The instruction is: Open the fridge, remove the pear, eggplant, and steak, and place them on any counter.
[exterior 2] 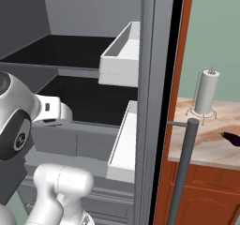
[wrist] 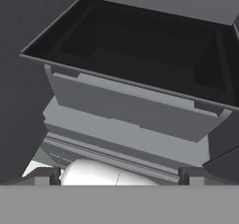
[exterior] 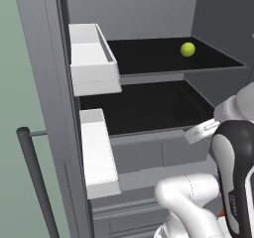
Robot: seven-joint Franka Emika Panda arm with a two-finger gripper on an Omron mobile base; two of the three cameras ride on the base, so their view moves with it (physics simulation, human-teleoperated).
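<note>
My gripper (wrist: 116,178) is spread wide with nothing in it, facing the fridge (exterior: 149,14), whose doors stand open. The pear (exterior: 187,49) sits alone toward the back of the upper shelf; the eggplant (exterior 2: 231,138) already lies on the counter (exterior 2: 206,144), near a paper-towel holder (exterior 2: 206,93). I judge the pear light, firm and apt to roll, so I'd pinch across its middle, minding the shelf lip and the door bins (exterior: 94,58).

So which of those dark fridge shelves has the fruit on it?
The upper shelf: the pear sits near its back right. The lower shelf, level with the gripper, looks bare.
</note>
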